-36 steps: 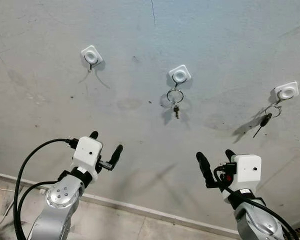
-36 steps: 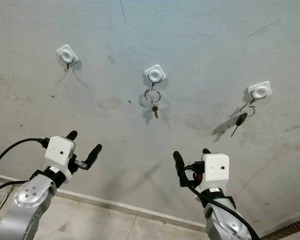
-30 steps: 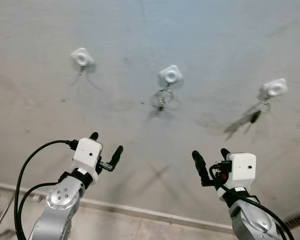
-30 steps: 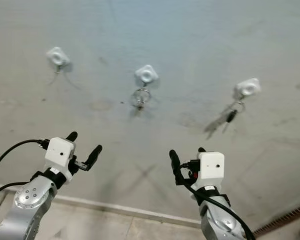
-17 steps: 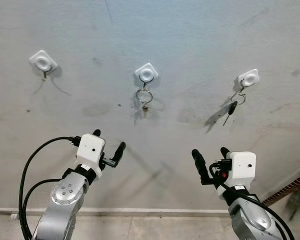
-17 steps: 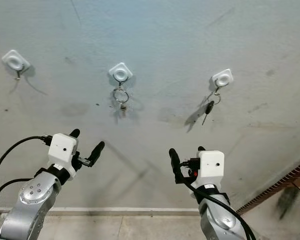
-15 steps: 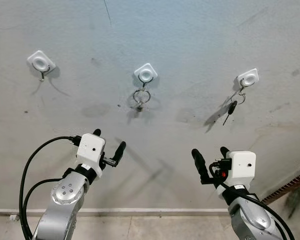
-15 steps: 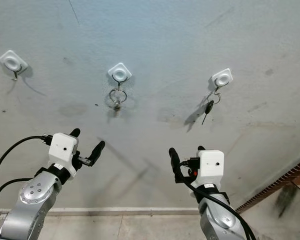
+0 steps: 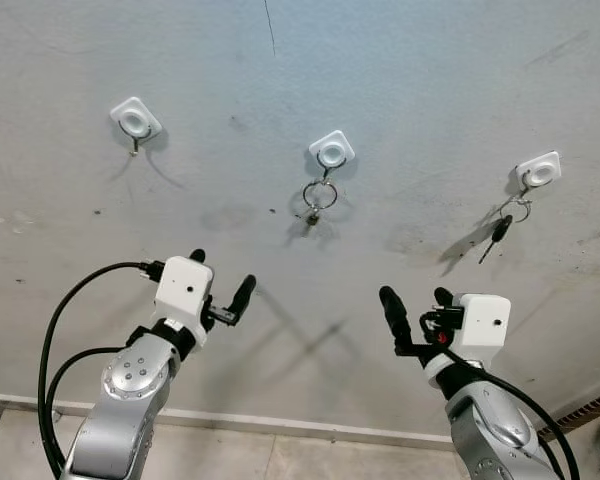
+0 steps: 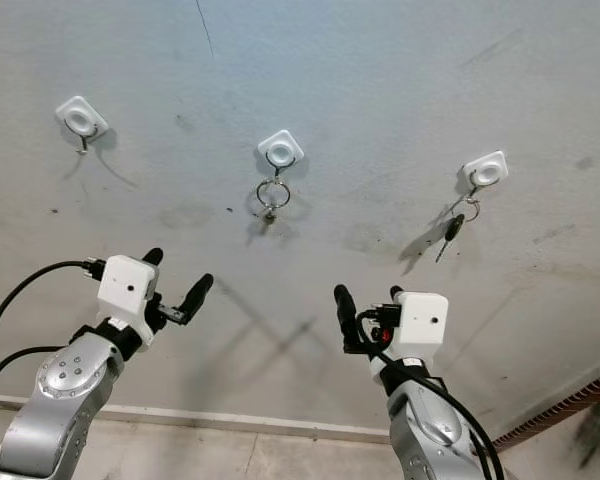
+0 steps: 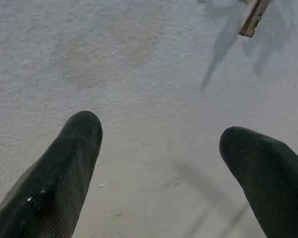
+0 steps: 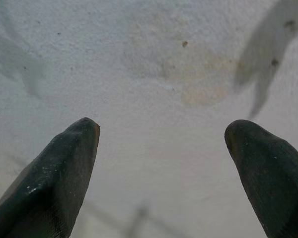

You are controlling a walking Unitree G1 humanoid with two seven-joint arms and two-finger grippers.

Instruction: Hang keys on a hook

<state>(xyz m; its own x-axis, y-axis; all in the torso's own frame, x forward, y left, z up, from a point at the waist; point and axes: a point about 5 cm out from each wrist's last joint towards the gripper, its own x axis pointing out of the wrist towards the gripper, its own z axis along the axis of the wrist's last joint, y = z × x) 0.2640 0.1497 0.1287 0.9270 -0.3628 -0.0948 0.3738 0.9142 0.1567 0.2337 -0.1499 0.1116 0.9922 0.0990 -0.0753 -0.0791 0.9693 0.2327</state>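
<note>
You are facing a gray wall (image 9: 430,80) with three white hooks on it. The left hook (image 9: 134,120) has nothing hanging from it. The middle hook (image 9: 331,151) holds a ring with a small key (image 9: 317,200). The right hook (image 9: 538,172) holds a ring with a black key (image 9: 498,232) (it hangs a bit tilted). Your left gripper (image 9: 220,290) is up in front of the wall, below the hooks and well apart from them, with its two fingers (image 11: 64,168) spread apart and nothing between them. Your right gripper (image 9: 415,305) is up too, below the middle and right hooks, with its fingers (image 12: 59,173) also wide apart and holding nothing.
</note>
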